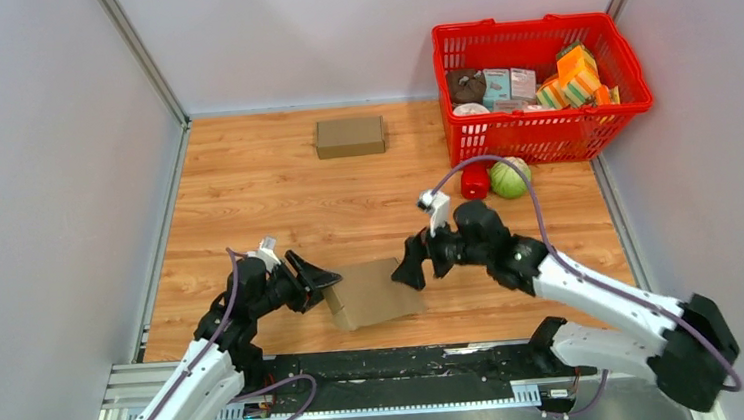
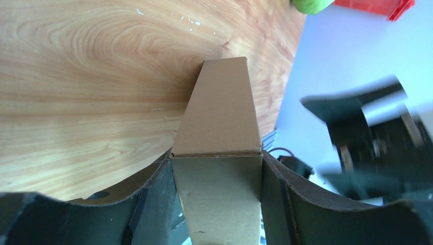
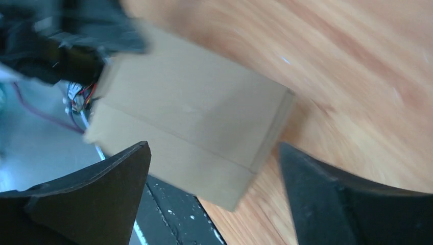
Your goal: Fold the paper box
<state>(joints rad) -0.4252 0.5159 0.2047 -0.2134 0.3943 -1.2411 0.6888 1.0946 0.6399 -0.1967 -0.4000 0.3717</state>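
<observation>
Box (image 1: 376,292) at near edge of table (image 1: 247,200), between both grippers. Left gripper (image 1: 325,280) on box's left end, jaws narrow, clamping cardboard. Right gripper (image 1: 409,265) just beside box's right end, jaws wide, gripping nothing. Carton (image 1: 349,137) at far side. Basket (image 1: 542,131) at far right.

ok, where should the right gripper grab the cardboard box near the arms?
The free right edge of the cardboard box, approached from the right. The left gripper already clamps its left end, and the right gripper sits open facing that edge.
</observation>
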